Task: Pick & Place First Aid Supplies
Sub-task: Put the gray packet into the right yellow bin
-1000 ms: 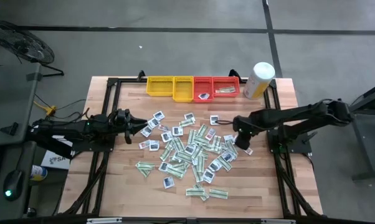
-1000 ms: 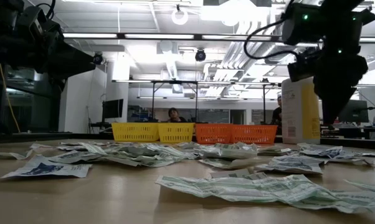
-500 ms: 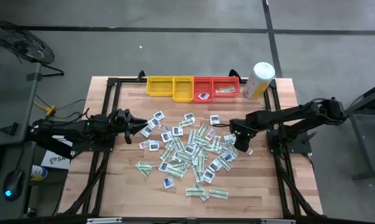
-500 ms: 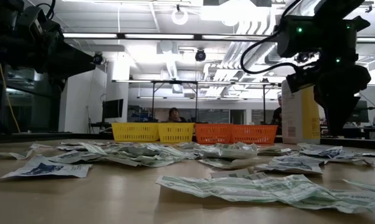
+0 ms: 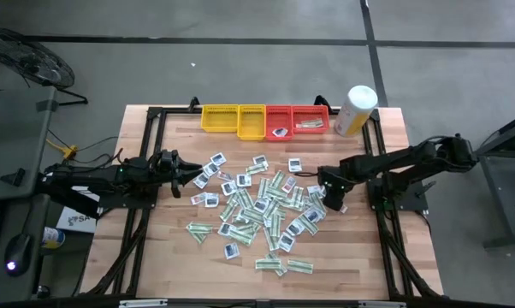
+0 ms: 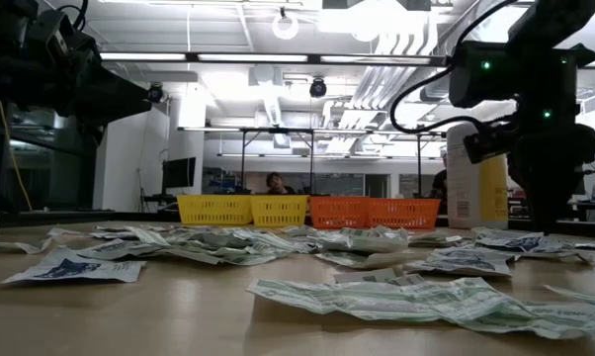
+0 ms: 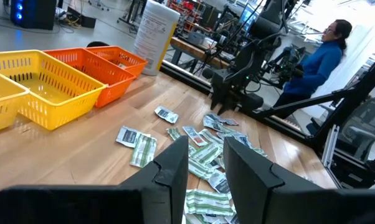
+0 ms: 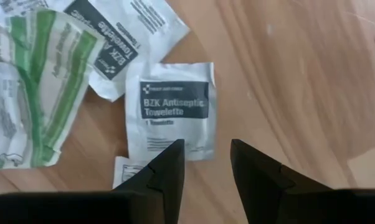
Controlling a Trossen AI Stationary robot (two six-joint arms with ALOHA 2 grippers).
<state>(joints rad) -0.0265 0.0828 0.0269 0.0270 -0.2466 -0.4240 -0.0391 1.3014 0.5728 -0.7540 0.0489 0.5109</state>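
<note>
Looking down, we see our right jaws have dropped low at the right edge of the pile of first aid supplies on the tabletop. A second ago they hung higher. Now they sit apart, with nothing between them, right over a white towelette packet. We think a grab comes next. Our left jaws wait by the pile's left edge, apart and holding nothing.
</note>
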